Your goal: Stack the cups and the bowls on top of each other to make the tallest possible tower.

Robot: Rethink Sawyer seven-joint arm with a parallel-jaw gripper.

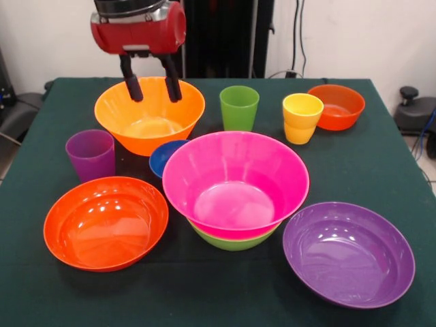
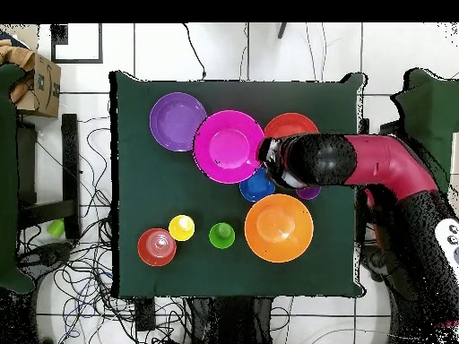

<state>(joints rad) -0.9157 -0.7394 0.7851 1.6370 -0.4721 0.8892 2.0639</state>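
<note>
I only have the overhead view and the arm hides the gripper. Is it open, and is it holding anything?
Observer: The front view shows the gripper open and empty, raised above the table.
Operator: Is anything under the pink bowl?
Observer: Yes. The pink bowl sits nested in a lime green bowl; only the green one's bottom edge shows beneath it.
Operator: And the purple thing under the arm?
Observer: That is a purple cup, upright, beside the large orange bowl.
</note>
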